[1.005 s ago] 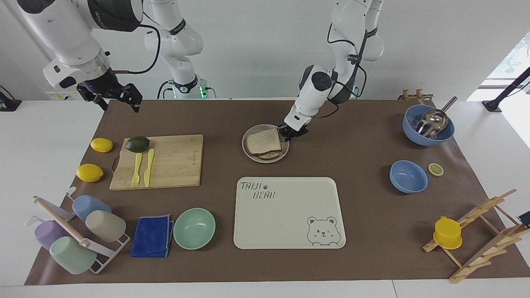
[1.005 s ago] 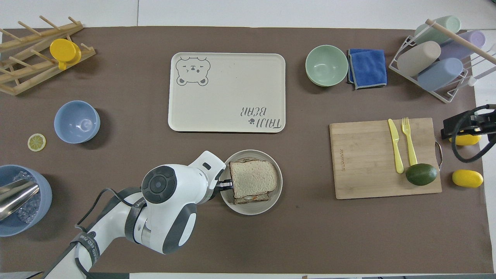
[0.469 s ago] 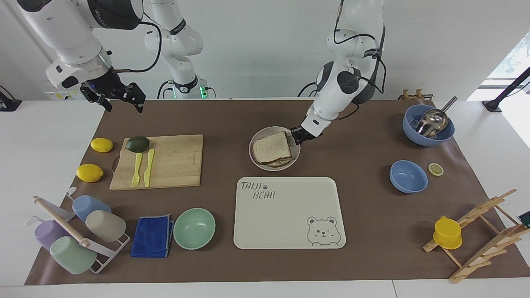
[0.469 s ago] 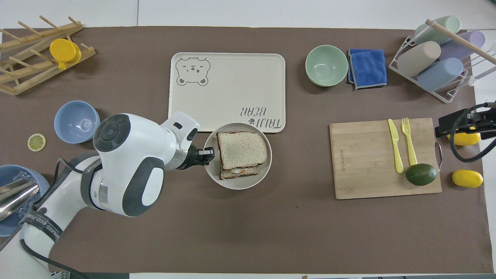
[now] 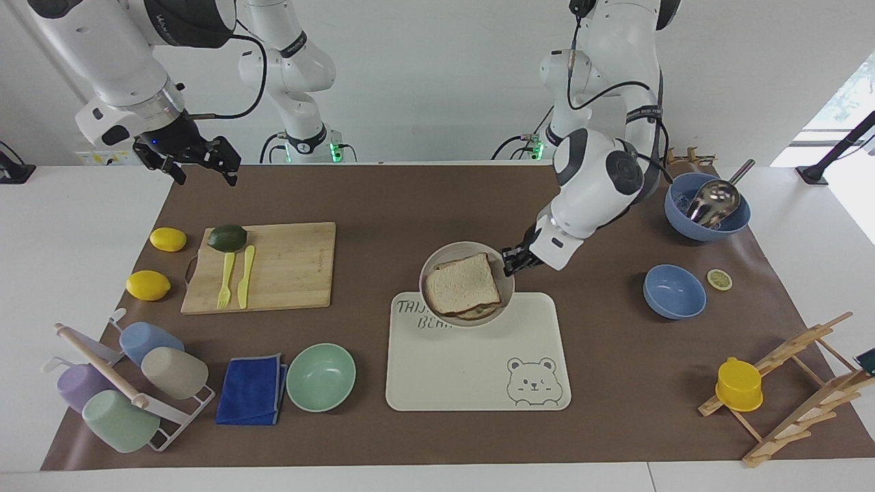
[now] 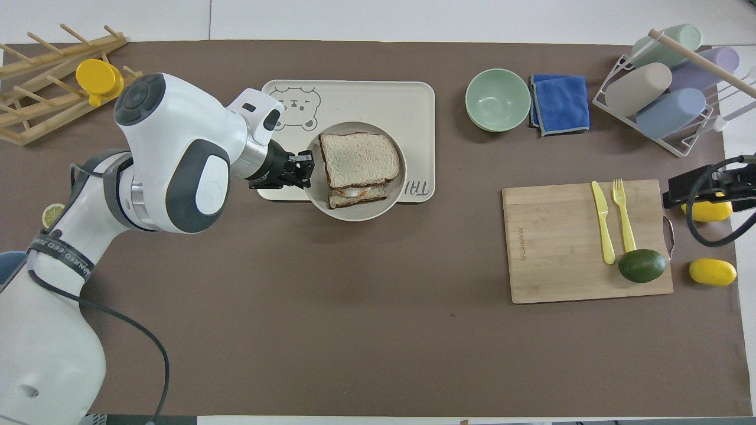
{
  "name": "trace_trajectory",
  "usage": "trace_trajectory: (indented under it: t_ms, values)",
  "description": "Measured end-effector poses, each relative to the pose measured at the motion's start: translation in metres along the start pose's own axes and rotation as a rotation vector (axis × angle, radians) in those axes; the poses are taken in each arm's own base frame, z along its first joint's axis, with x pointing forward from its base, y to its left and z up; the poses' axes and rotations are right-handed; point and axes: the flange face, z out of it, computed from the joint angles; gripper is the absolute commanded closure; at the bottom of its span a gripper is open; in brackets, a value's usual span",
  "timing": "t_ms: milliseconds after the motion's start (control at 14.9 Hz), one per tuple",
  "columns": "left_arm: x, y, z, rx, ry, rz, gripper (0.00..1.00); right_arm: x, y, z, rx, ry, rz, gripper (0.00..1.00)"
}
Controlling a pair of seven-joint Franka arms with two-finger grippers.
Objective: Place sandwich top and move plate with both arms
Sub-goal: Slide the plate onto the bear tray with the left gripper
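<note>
Plate (image 5: 429, 268) in left gripper (image 5: 513, 260) hangs over tray (image 5: 478, 369) edge.

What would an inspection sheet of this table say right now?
Surface: brown mat over a white table.
Job's things: bread tops the sandwich on the plate, held over the tray.
Clutter: board, avocado, lemons, bowls, cloth, cup rack, wooden rack.
Grippers: left gripper grips the plate's rim; right gripper waits above the mat's edge.
Cables: black, along both arms.
Surroundings: white wall.
</note>
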Motion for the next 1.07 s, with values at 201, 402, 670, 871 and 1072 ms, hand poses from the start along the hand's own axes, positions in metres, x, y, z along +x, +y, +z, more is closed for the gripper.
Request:
trace_trajectory:
  t_ms: [201, 402, 670, 871, 1072]
  values:
    - [0.050, -0.008, 0.030, -0.011, -0.010, 0.045, 1.00, 0.000, 0.000, 0.000, 0.000, 0.000, 0.000, 0.00]
    - [0.072, -0.018, 0.043, -0.020, 0.002, 0.083, 1.00, 0.000, 0.000, 0.000, 0.000, 0.002, -0.001, 0.00]
    - [0.072, -0.015, 0.053, -0.030, 0.032, 0.115, 1.00, 0.000, 0.000, 0.000, 0.000, 0.005, -0.001, 0.00]
    - [0.071, -0.013, 0.054, -0.029, 0.033, 0.127, 0.54, 0.001, 0.000, 0.000, 0.000, 0.005, -0.001, 0.00]
    - [0.072, -0.014, 0.053, -0.029, 0.034, 0.151, 0.00, 0.001, -0.001, 0.000, 0.000, 0.005, -0.001, 0.00]
